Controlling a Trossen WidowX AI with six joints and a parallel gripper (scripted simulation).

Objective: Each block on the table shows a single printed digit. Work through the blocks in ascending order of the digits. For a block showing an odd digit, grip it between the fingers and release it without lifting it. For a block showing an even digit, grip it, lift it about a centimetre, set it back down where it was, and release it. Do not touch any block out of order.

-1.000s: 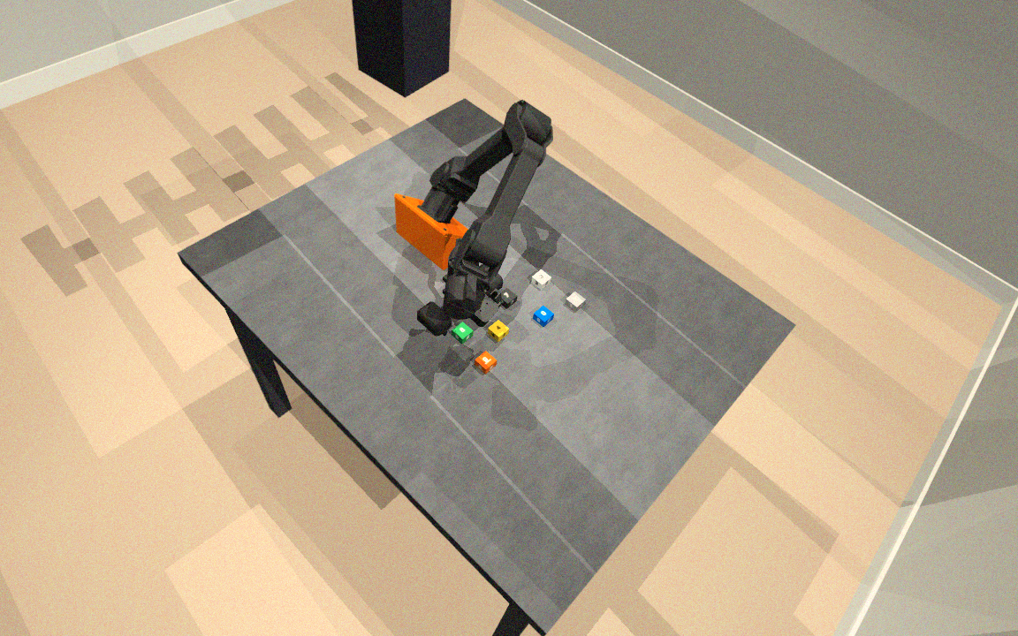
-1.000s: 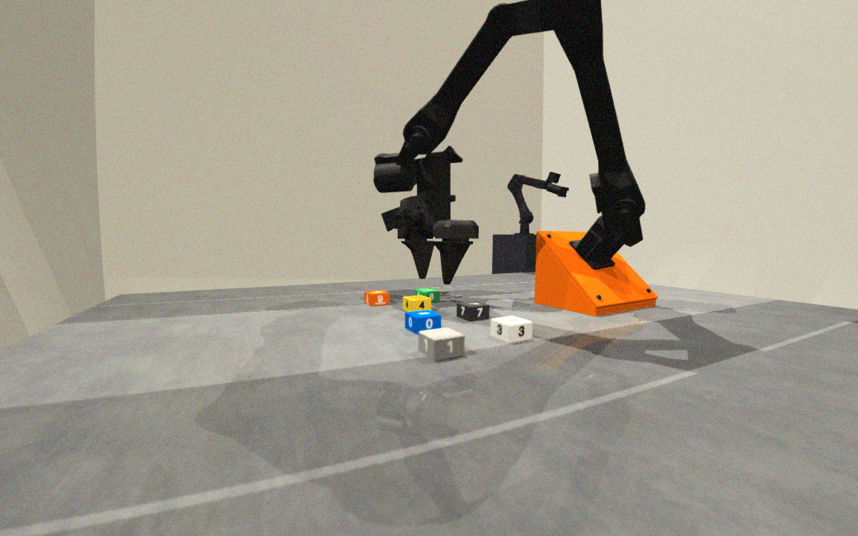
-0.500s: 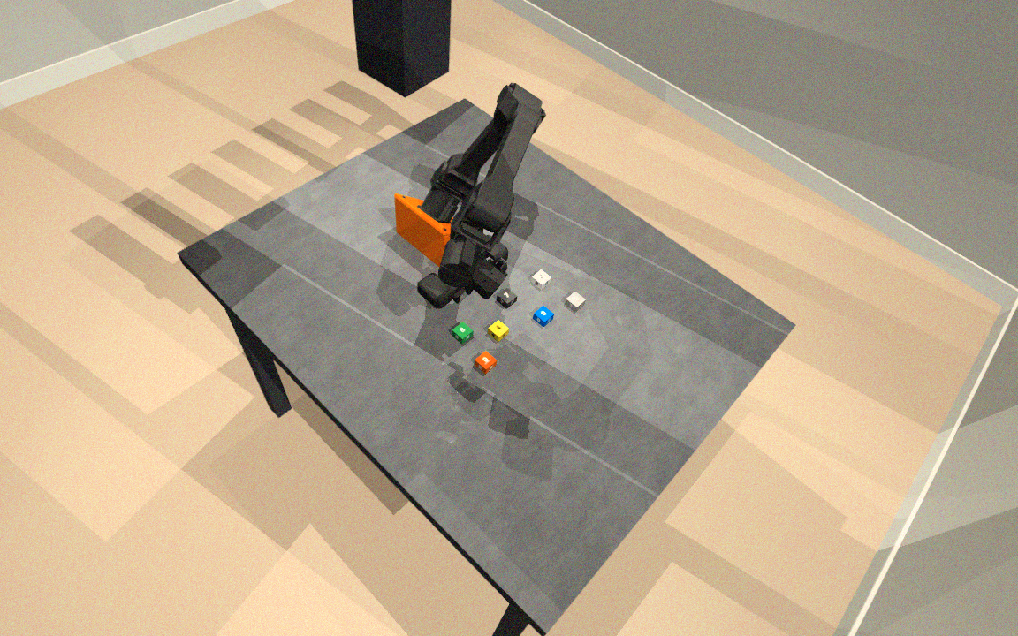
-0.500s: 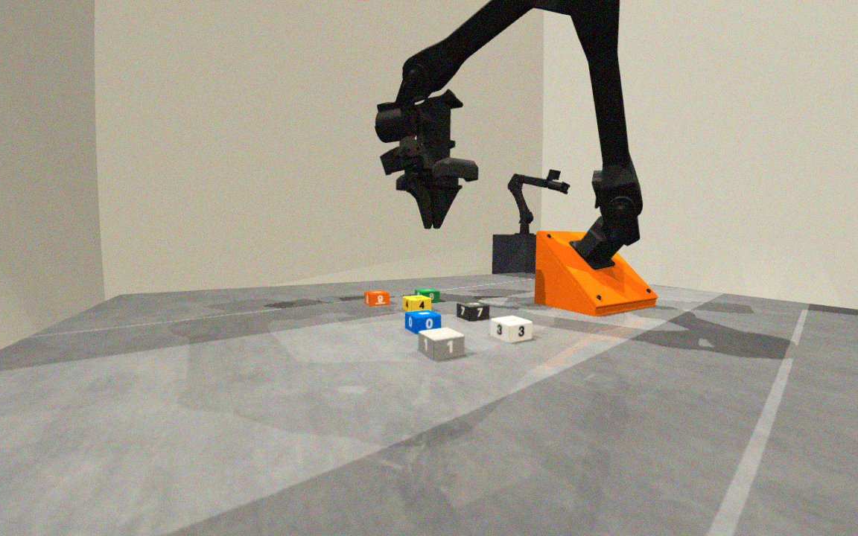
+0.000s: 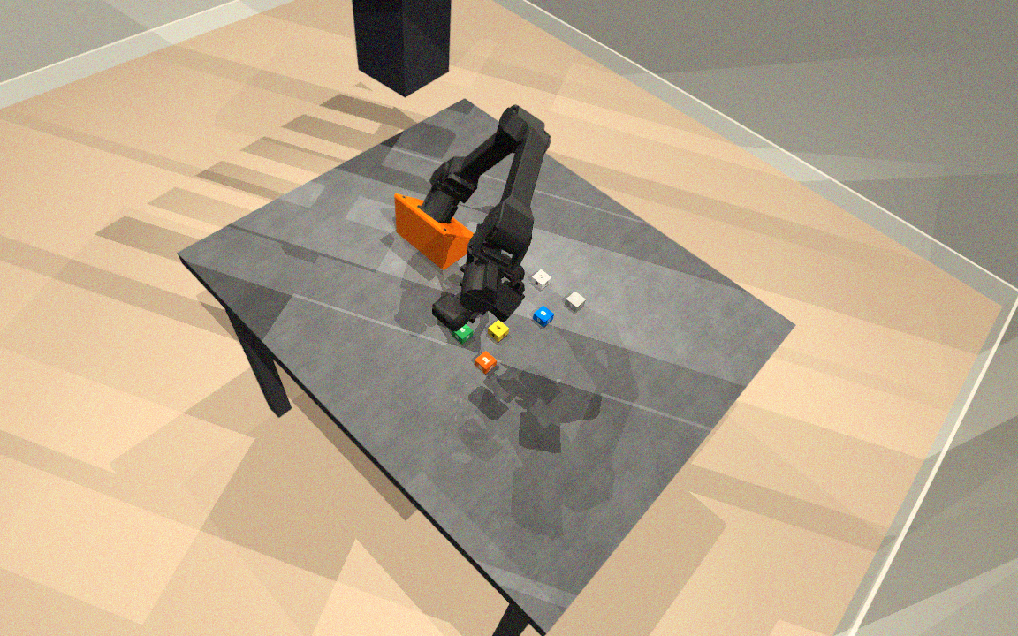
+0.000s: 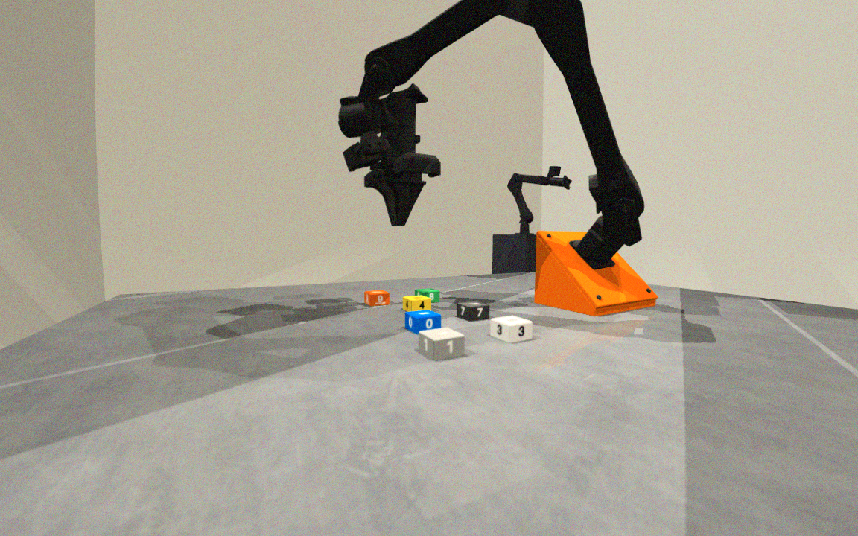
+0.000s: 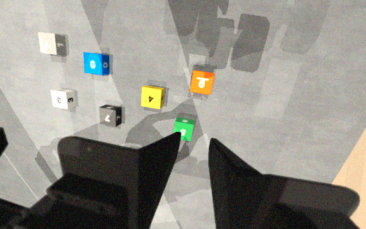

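My gripper (image 6: pixel 397 224) (image 7: pixel 195 140) is partly open and empty, high above the blocks. In the wrist view its left fingertip overlaps the edge of the green 8 block (image 5: pixel 462 333) (image 6: pixel 427 294) (image 7: pixel 184 124). The yellow 4 block (image 5: pixel 498 330) (image 6: pixel 416 304) (image 7: pixel 152 97) and the orange block (image 5: pixel 486 362) (image 6: pixel 376 298) (image 7: pixel 202 83), with an underlined 9, sit beyond. The black 7 block (image 6: pixel 472 311) (image 7: pixel 108 116) is hidden in the top view. The blue 0 block (image 5: pixel 543 316) (image 6: pixel 422 321) (image 7: pixel 96 63), white 3 block (image 5: pixel 541 278) (image 6: pixel 511 329) (image 7: pixel 63 98) and grey-white 1 block (image 5: pixel 575 301) (image 6: pixel 441 344) (image 7: pixel 47 43) rest on the table.
The orange wedge base (image 5: pixel 421 233) (image 6: pixel 565 283) carries the arm on the dark grey table (image 5: pixel 655 316) (image 6: pixel 352 452). Another small black arm (image 6: pixel 524 199) stands on a dark pedestal (image 6: pixel 512 253) in the background. Shadows of the arm fall on the table.
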